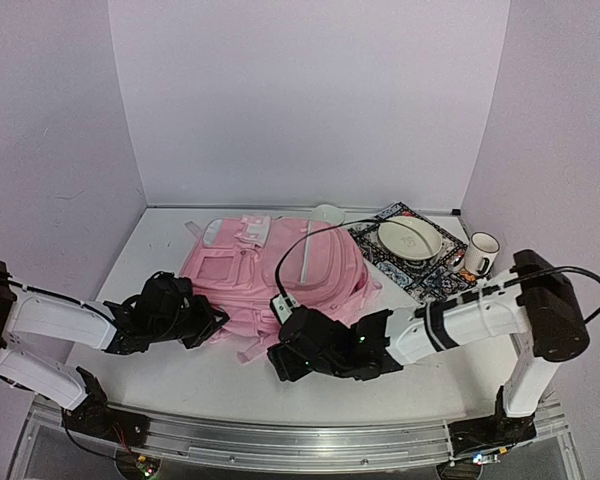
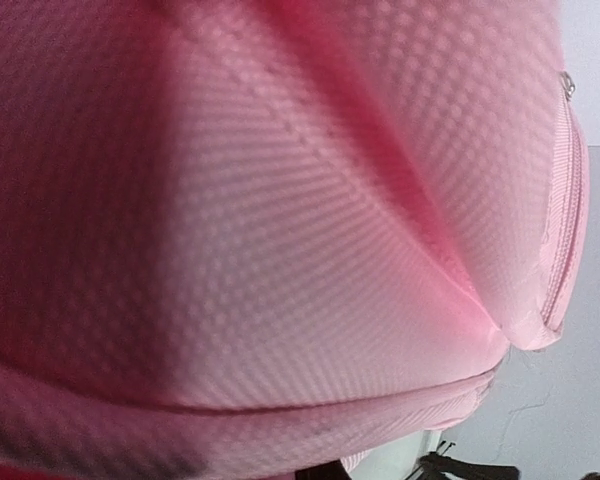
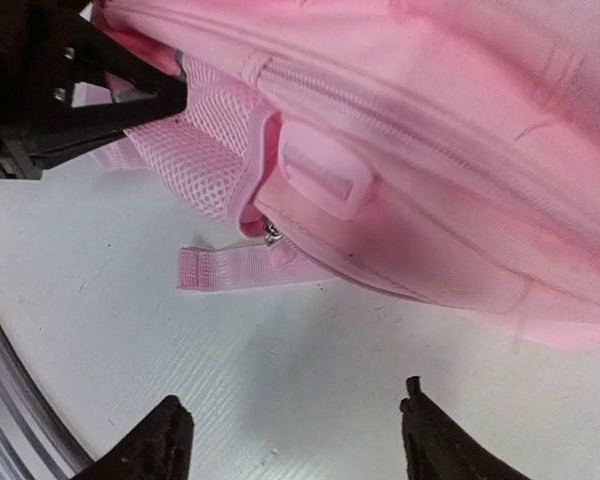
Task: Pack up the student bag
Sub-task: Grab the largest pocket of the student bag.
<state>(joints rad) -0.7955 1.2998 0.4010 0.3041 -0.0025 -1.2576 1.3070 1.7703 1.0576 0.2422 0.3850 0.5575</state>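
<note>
The student bag, a large pink backpack, lies flat mid-table. My left gripper is at the bag's near left edge; in the right wrist view its dark fingers taper to a point against the bag's mesh strap. Pink fabric fills the left wrist view and hides the jaws. My right gripper is open and empty, low over bare table just in front of the bag's near edge, facing a loose pink strap end and a metal zip pull.
A patterned mat at the back right holds a white bowl and a white mug. A small white dish stands behind the bag. A black cable arcs over the bag. Walls enclose the table on three sides.
</note>
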